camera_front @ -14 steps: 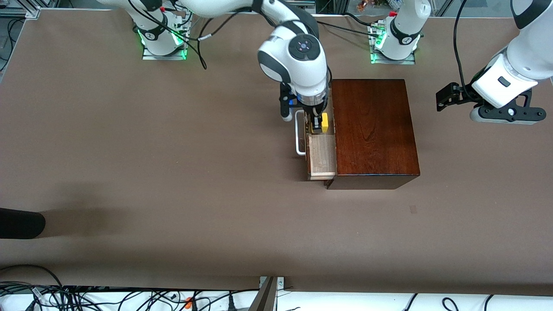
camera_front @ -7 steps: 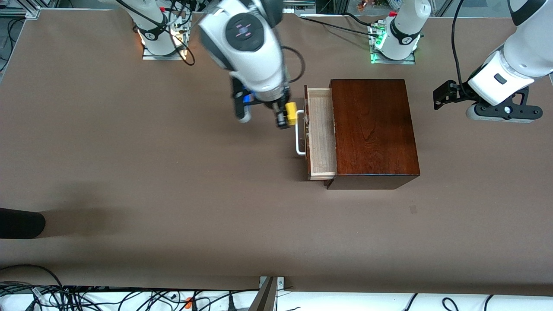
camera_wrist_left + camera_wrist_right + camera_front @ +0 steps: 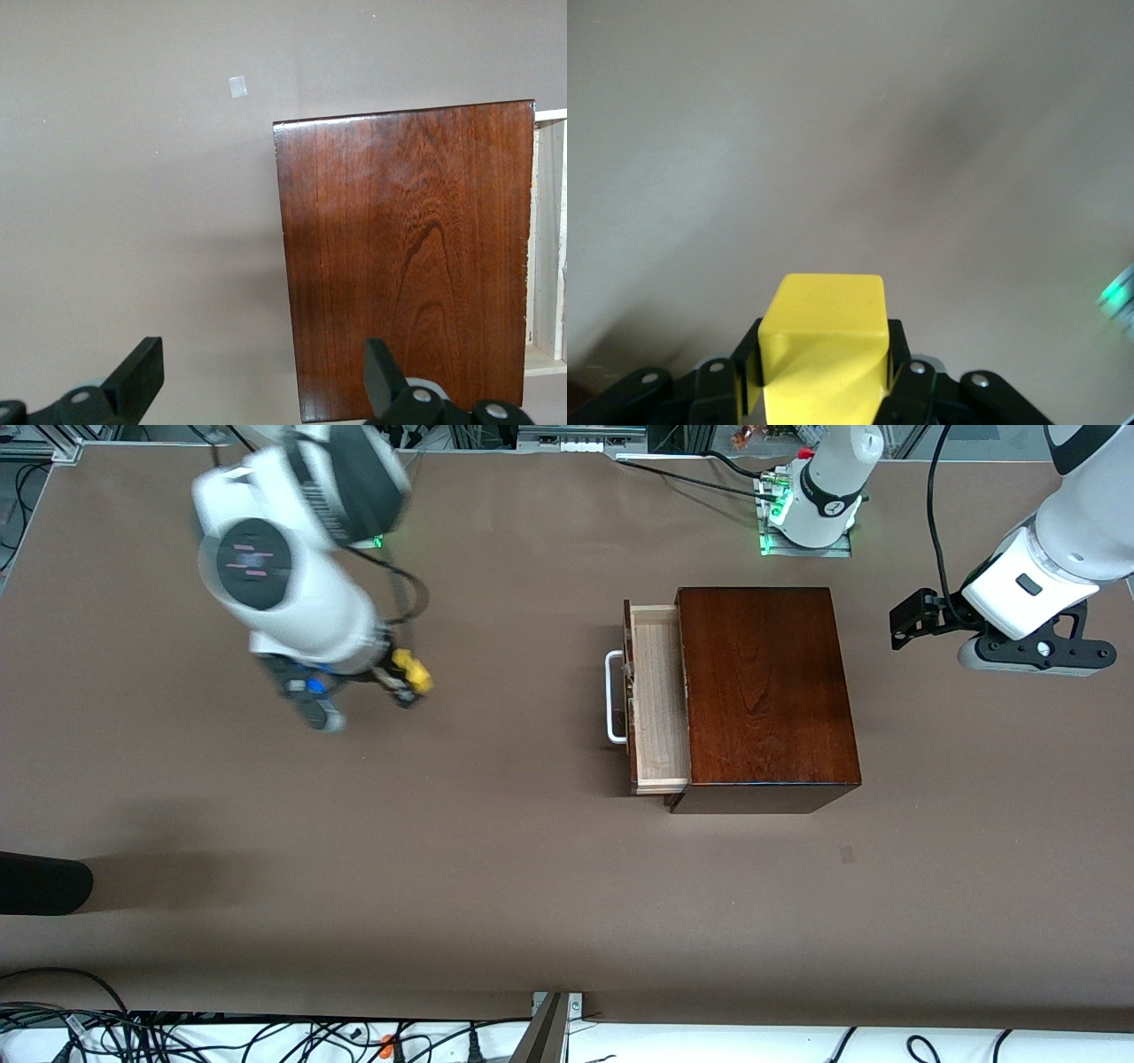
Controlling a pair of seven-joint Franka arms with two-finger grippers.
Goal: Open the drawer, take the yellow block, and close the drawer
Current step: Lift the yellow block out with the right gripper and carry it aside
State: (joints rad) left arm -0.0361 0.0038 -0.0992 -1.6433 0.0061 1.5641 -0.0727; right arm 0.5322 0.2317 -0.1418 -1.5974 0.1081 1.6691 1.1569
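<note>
My right gripper (image 3: 409, 685) is shut on the yellow block (image 3: 414, 671) and holds it in the air over bare table toward the right arm's end. In the right wrist view the block (image 3: 824, 341) sits clamped between the two black fingers. The drawer (image 3: 657, 695) of the reddish-brown wooden box (image 3: 764, 691) stands pulled open, its pale interior bare, its white handle (image 3: 611, 695) toward the right arm's end. My left gripper (image 3: 912, 622) is open and waits in the air beside the box at the left arm's end. The left wrist view shows the box top (image 3: 412, 257) below its open fingers.
A dark object (image 3: 40, 881) lies at the table's edge at the right arm's end, nearer to the front camera. A small pale mark (image 3: 847, 855) is on the table nearer to the camera than the box. Cables run along the front edge.
My right gripper lifted the yellow block out of the open drawer and carried it fast away from the box toward the right arm's end. The left arm barely shifted.
</note>
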